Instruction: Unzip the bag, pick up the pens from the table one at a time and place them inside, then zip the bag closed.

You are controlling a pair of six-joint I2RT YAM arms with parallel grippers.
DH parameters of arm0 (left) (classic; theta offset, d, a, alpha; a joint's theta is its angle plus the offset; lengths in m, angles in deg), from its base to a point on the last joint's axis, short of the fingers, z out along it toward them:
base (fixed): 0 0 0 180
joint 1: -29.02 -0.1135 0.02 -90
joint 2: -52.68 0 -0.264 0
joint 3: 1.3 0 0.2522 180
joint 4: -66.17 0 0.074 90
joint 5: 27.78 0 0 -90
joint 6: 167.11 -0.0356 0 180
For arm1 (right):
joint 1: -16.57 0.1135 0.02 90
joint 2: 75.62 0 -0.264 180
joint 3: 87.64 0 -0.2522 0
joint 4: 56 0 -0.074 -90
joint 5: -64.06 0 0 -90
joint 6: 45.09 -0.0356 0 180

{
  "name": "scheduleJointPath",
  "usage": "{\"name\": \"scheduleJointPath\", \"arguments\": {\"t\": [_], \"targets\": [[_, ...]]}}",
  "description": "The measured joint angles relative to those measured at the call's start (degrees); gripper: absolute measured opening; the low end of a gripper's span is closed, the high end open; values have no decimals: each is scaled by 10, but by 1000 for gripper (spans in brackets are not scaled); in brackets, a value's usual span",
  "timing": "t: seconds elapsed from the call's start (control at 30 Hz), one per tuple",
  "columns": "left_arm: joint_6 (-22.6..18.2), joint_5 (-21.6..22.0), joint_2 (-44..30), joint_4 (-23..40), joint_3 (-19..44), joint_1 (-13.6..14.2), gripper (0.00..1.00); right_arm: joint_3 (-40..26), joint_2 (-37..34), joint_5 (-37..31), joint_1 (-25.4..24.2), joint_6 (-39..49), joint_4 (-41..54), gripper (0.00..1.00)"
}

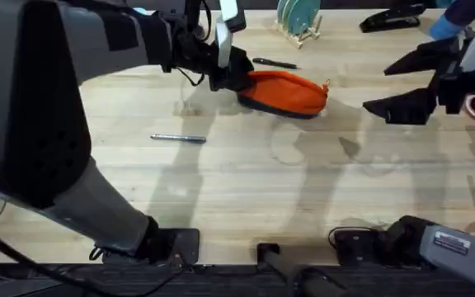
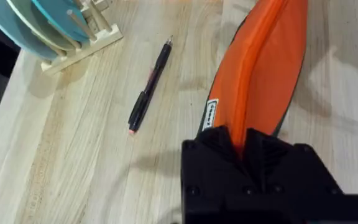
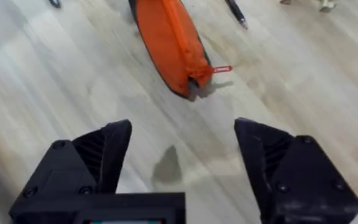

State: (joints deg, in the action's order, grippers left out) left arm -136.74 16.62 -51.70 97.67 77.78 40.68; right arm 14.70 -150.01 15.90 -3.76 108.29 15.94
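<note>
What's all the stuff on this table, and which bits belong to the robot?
bag: one, orange with a dark base, far middle of the table, zipper shut, small pull at its right end.
black pen: one, on the table just beyond the bag.
silver pen: one, silvery-grey, on the table nearer the robot, left of the bag.
rack of plates: one, pale wood with teal plates, far edge.
stapler: one, black, far right.
table: one, light wood.
left gripper: one, black, shut on the bag's left end.
right gripper: one, black, open, hovering right of the bag.
</note>
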Motion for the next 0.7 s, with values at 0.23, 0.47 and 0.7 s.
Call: {"name": "scheduleJointPath", "arguments": {"t": [0.23,0.47,0.7], "targets": [[0,0,0,0,0,0,43,0,-14,-16,0,53,-36,995],[0,0,0,0,0,0,43,0,-47,-18,0,68,-44,996],[0,0,0,0,0,0,43,0,-56,-20,0,70,-44,996]]}}
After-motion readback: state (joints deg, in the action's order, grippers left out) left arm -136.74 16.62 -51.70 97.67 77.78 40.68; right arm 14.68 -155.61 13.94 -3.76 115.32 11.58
